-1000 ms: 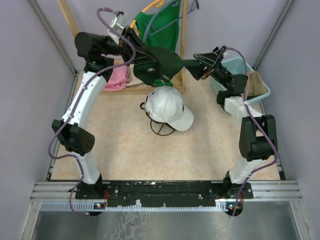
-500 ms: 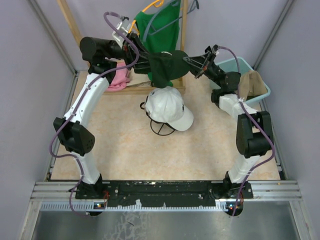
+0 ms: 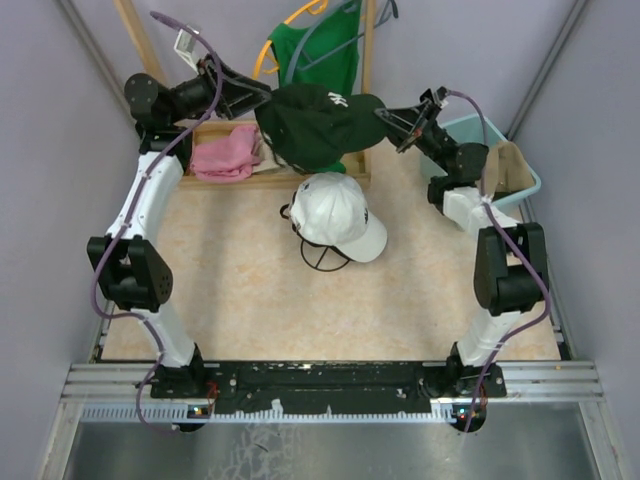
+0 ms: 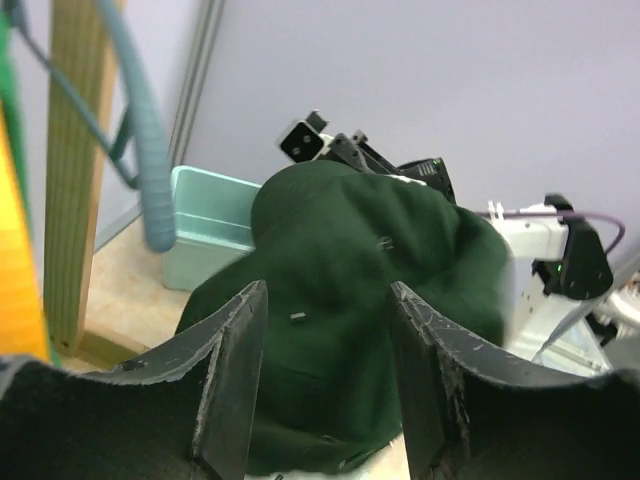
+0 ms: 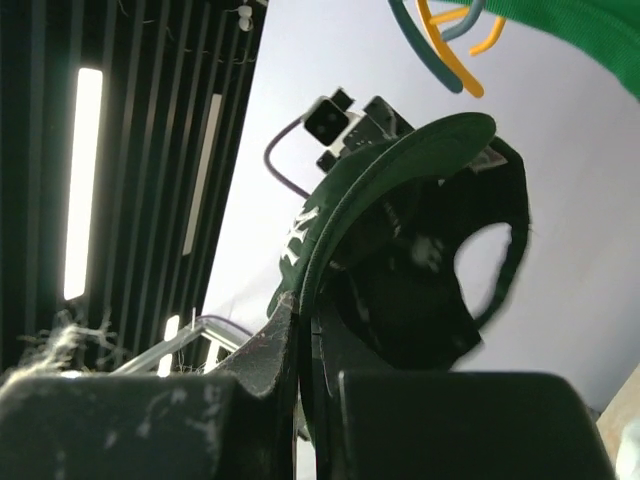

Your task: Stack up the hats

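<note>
Hanging in the upper centre of the overhead view, the dark cap point(image 3: 315, 125) is carried by its brim alone. The right gripper point(image 3: 397, 120) is pressed together on the brim's edge, and its wrist view shows the thin curved rim pinched between the jaws. The left gripper point(image 3: 262, 95) stands spread just left of the crown, gripping nothing; in its own view the cap sits beyond its fingers. Held by the brim, the crown hangs hollow-side down, probably so it can be lowered over the white cap point(image 3: 335, 220) lying below it at centre frame. A tan cloth-like item rests in the teal bin point(image 3: 527, 186) at the right.
</note>
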Controlling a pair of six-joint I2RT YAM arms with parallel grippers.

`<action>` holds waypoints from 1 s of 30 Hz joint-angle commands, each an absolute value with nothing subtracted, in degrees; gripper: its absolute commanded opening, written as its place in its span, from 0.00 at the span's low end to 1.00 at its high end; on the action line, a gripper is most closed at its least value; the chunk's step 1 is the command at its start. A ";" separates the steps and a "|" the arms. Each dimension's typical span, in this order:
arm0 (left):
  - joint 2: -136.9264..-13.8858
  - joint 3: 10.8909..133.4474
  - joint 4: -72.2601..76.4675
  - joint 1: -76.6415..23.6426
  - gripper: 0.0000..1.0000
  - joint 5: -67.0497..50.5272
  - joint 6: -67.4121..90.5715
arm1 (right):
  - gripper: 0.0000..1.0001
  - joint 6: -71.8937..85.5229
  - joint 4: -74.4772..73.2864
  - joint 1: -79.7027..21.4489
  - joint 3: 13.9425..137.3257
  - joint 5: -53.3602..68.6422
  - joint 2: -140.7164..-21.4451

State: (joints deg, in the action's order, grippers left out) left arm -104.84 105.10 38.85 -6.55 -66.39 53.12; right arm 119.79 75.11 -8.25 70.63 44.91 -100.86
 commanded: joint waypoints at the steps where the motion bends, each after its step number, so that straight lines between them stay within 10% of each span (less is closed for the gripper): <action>1: -100.02 102.42 34.36 -5.34 0.59 -59.12 57.19 | 0.00 127.59 77.33 -4.49 75.51 46.12 -96.35; 16: -95.66 96.28 44.20 -10.73 0.77 -53.85 91.19 | 0.00 83.93 32.01 -2.30 90.94 55.21 -89.28; 30: -94.91 100.43 23.96 -16.03 0.83 -57.80 80.83 | 0.00 59.93 10.74 -2.52 97.00 49.15 -85.80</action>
